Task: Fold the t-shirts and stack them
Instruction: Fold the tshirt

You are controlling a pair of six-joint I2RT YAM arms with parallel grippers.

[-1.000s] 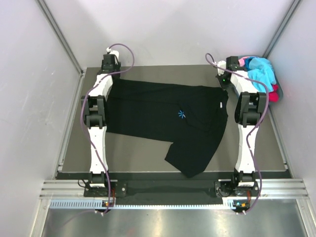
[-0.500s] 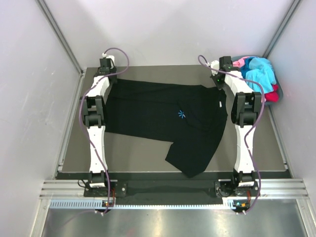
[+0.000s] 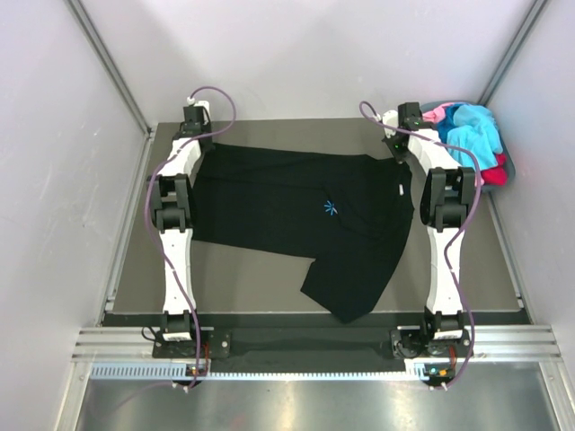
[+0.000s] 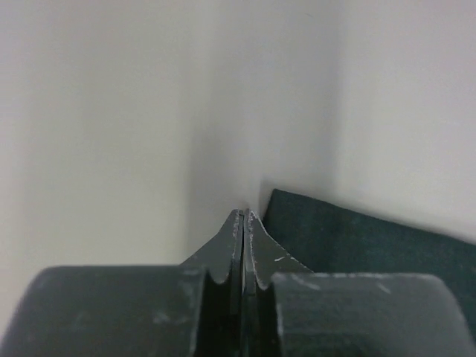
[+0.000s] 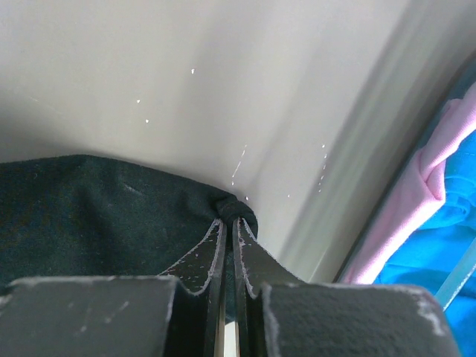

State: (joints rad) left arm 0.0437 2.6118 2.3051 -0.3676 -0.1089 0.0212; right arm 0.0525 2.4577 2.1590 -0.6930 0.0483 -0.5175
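Note:
A large black t-shirt [image 3: 296, 211] with a light-blue starburst logo [image 3: 331, 208] lies spread on the dark table [image 3: 260, 274]. Its lower part trails toward the near edge. My left gripper [image 3: 198, 136] is at the shirt's far left corner. In the left wrist view it [image 4: 244, 216] is shut; black cloth [image 4: 357, 238] lies just right of the tips and none shows between them. My right gripper [image 3: 396, 151] is at the far right corner. It [image 5: 228, 220] is shut on a bunched fold of the black t-shirt [image 5: 97, 216].
At the back right corner, turquoise [image 3: 472, 127], pink [image 3: 442, 112] and red [image 3: 497, 171] t-shirts are heaped in a basket; pink [image 5: 439, 190] and turquoise [image 5: 439, 275] cloth show beside my right gripper. White walls enclose the table. A metal rail [image 3: 314, 346] runs along the near edge.
My left gripper's jaws have closed at the shirt's far left corner. The right arm shifted slightly left and then held still, still shut on the cloth.

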